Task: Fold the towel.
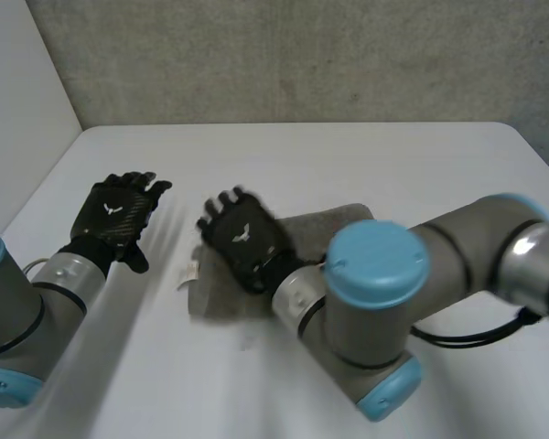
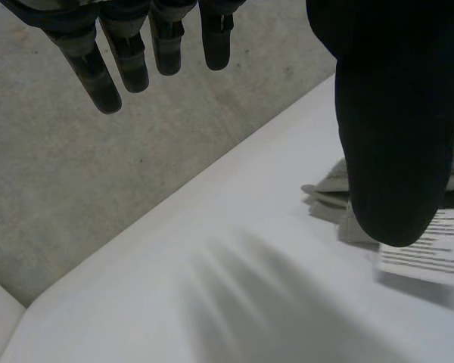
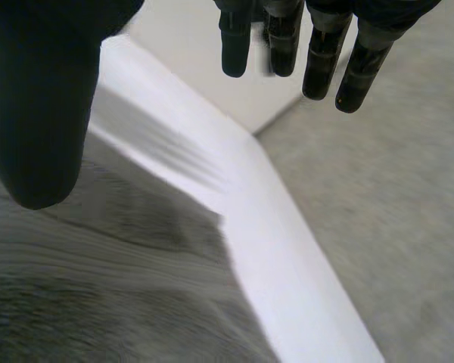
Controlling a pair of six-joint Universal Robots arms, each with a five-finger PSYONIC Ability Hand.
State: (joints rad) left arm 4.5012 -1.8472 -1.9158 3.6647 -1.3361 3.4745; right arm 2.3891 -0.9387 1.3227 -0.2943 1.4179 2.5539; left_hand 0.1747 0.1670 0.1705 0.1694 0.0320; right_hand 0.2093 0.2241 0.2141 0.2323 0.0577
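At the lower left of the frame, the left arm (image 1: 18,311) comes in over the white worktop (image 1: 348,155). Its left hand (image 1: 119,215) is at the middle left of the frame, above bare worktop. In the left wrist view its fingers (image 2: 106,83) are straight and a little spread. The thumb (image 2: 393,136) sticks out apart from them. This hand holds nothing.

Just right of that hand, a small white label (image 1: 190,272) pokes out from the left end of the towel (image 1: 306,233). In the left wrist view the label has lines of print on it and lies flat on the worktop, beside the thumb tip.

The towel is grey and folded. It lies in the middle of the frame, on the worktop.

The right hand (image 1: 242,240) is over the left part of the towel, with its back facing up. In the right wrist view its fingers are straight and close side by side, and they reach out past the towel's edge. Its thumb is apart from them, over the grey cloth. This hand pinches nothing. I cannot tell if its palm touches the towel.

The right arm (image 1: 375,274) fills the lower right of the frame and covers the towel's right end.
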